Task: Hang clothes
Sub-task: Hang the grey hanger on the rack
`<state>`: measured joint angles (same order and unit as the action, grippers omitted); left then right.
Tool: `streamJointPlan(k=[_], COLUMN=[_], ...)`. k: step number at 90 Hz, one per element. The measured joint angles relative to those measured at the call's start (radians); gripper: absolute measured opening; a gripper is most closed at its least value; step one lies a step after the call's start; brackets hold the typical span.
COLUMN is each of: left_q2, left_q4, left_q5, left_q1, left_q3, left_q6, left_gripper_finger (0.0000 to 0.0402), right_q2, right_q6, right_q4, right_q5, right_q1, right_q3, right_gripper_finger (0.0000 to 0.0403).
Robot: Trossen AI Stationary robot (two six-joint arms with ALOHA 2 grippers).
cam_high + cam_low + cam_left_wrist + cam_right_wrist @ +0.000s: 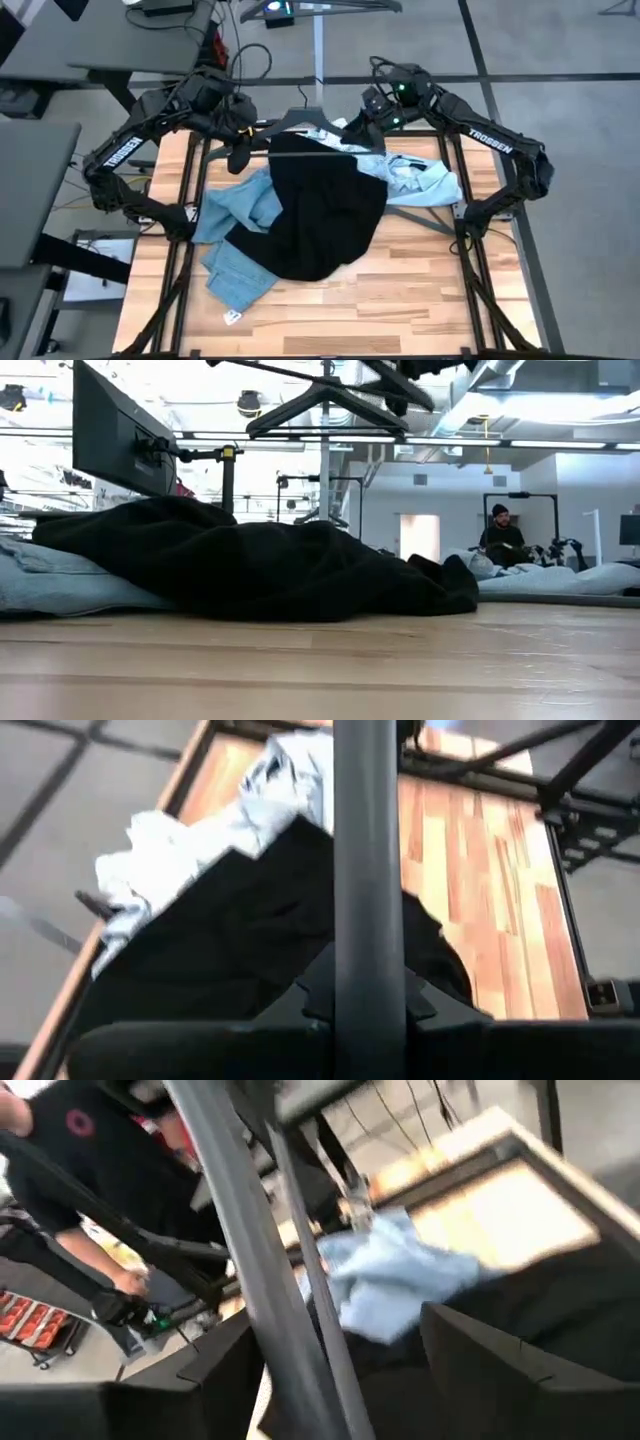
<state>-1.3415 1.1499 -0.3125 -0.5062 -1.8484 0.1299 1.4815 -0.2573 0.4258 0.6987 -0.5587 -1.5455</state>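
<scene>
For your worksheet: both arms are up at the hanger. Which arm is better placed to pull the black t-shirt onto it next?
Probably the right: its gripper hovers over the t-shirt's top edge; the left gripper sits at the hanger's far end, off the cloth.

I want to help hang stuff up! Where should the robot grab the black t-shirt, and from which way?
Probably at the black t-shirt's top edge, which lies fairly straight just under the hanger. Coming down from above suits it, since the shirt lies flat over the jeans and the pale shirt, and both grippers are up at that end.

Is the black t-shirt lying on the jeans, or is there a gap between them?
Touching: the high view shows the black t-shirt overlapping the jeans, covering their right part.
</scene>
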Motion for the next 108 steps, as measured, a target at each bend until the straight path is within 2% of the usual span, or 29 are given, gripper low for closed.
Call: streamJointPlan(k=[15, 38, 55, 74, 94, 108], left_q2=[0.018, 0.034, 0.034, 0.034, 0.034, 0.033], left_q4=[-0.038, -0.065, -0.068, -0.063, -0.053, -0.063], left_q5=[0.004, 0.026, 0.026, 0.024, 0.017, 0.039], left_q1=[-0.039, -0.091, -0.094, -0.095, -0.096, -0.096], left_q3=[0.000, 0.000, 0.000, 0.000, 0.000, 0.000], left_q6=[-0.008, -0.011, -0.011, -0.001, 0.000, 0.042], left_gripper_finger=[0.0010, 0.0011, 0.0011, 0.0011, 0.0013, 0.0021], right_q2=[-0.001, -0.015, -0.016, -0.015, -0.016, -0.016], right_q6=[-0.003, -0.013, -0.031, -0.032, 0.001, 0.003], right_q4=[-0.131, -0.197, -0.241, -0.253, -0.267, -0.272], right_q5=[0.000, 0.000, 0.000, 0.000, 0.020, 0.021], right_q1=[-0.005, -0.034, -0.053, -0.053, -0.053, -0.069], right_q3=[0.000, 0.000, 0.000, 0.000, 0.000, 0.000], right_gripper_finger=[0.0249, 0.0248, 0.0222, 0.0161, 0.0032, 0.0031])
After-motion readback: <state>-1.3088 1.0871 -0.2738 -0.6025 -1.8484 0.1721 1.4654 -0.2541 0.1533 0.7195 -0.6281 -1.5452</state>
